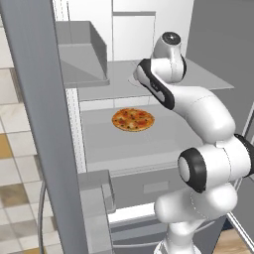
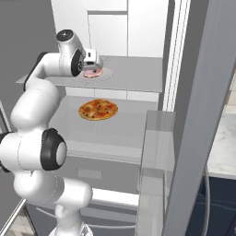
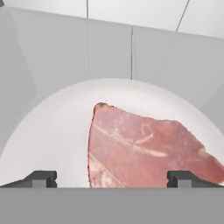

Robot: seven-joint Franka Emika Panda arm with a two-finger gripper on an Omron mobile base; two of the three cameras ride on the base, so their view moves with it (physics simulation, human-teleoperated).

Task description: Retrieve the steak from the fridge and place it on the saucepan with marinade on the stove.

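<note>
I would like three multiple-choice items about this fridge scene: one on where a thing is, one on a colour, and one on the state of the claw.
1. Where does the steak lie?
A. on a white plate on the upper shelf
B. on the pizza
C. in a door bin

2. What colour is the topping of the pizza?
A. green
B. orange
C. white

3. How does the claw stand?
A. shut on the steak
B. shut on nothing
C. open above the steak

Answers:
1. A: the hand view shows the meat on the round white plate, and the right base view places it one shelf above the pizza.
2. B: both base views show an orange disc.
3. C: the two tips stand wide apart, the steak between them ungripped.
</note>
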